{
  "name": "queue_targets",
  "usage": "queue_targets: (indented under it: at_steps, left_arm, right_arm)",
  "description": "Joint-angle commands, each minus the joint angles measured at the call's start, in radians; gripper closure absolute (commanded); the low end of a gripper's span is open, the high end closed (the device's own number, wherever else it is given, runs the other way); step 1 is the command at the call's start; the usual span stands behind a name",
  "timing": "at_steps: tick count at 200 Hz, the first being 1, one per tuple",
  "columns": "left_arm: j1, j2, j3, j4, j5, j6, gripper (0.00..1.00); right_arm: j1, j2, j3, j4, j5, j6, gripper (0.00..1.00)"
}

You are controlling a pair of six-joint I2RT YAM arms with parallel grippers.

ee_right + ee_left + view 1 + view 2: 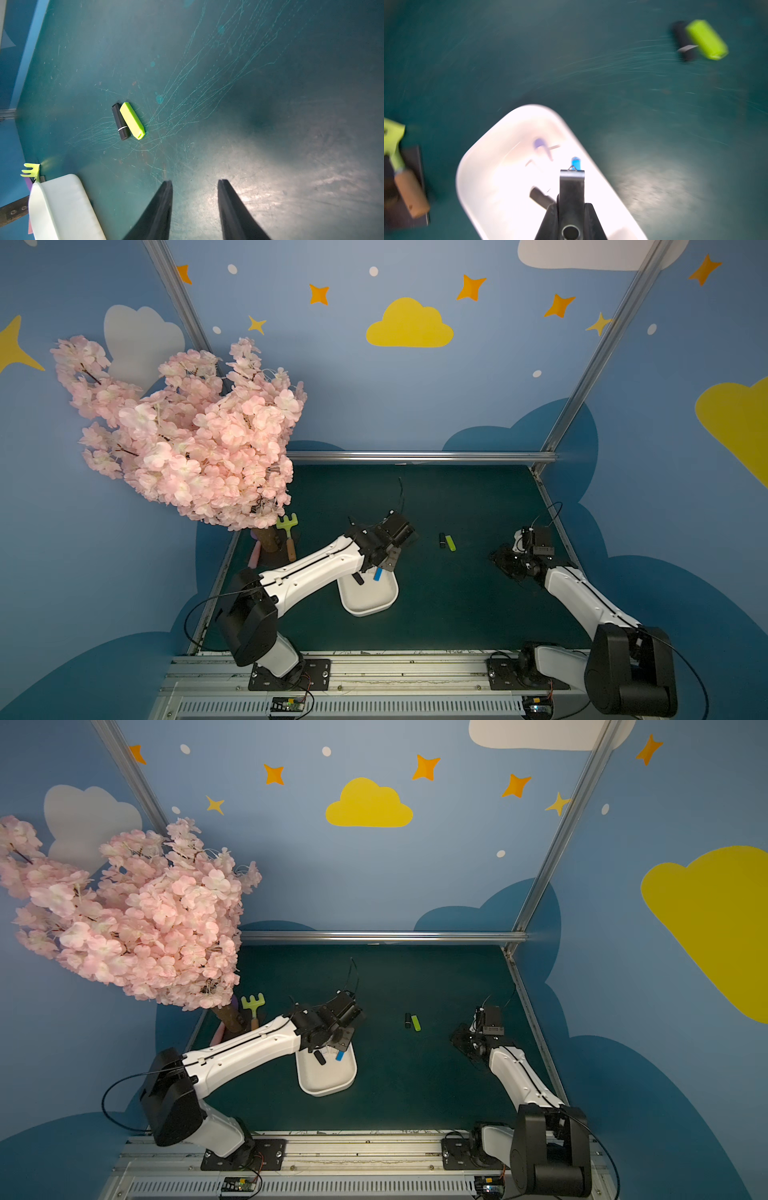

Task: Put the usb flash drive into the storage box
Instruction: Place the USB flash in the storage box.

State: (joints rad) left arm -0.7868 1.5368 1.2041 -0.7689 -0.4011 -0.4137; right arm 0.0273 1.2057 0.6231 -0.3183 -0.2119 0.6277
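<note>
Left end effector (572, 172), fingers together on a dark grey usb flash drive (576, 163), holds it end-down directly over the storage box (370, 609); right end effector (195, 182) stands apart and empty, well off. The wrist view is smeared, so whether the drive touches the box floor is unclear

Glossy white plastic storage box (370, 598), matt scratched green tabletop (228, 83), wood rake handle (291, 550), alu rail (415, 456)
</note>
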Motion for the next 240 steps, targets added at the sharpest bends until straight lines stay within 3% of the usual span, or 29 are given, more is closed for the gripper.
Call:
queue_targets:
  at_steps: [1,73,140,162,206,240]
  left_arm:
    - [0.077,-0.047,-0.075,0.033,-0.004,-0.081,0.84]
    - [0.201,0.074,-0.088,0.071,0.022,-0.074,0.83]
    - [0.235,0.183,-0.085,0.095,0.049,-0.067,0.82]
    - [0.242,0.198,-0.085,0.105,0.055,-0.066,0.78]
    - [0.254,0.204,-0.105,0.114,0.07,-0.063,0.6]
    - [0.252,0.14,-0.089,0.083,0.102,-0.058,0.56]
  right_arm:
    - [-0.003,0.002,0.03,-0.007,-0.016,-0.003,0.59]
    - [-0.005,0.022,0.038,-0.011,-0.014,-0.01,0.59]
    - [-0.004,0.054,0.04,-0.002,-0.027,-0.01,0.6]
    - [-0.004,0.058,0.041,-0.005,-0.028,-0.011,0.6]
    - [-0.004,0.052,0.044,-0.005,-0.032,-0.014,0.59]
    - [-0.004,0.055,0.044,-0.008,-0.031,-0.015,0.59]
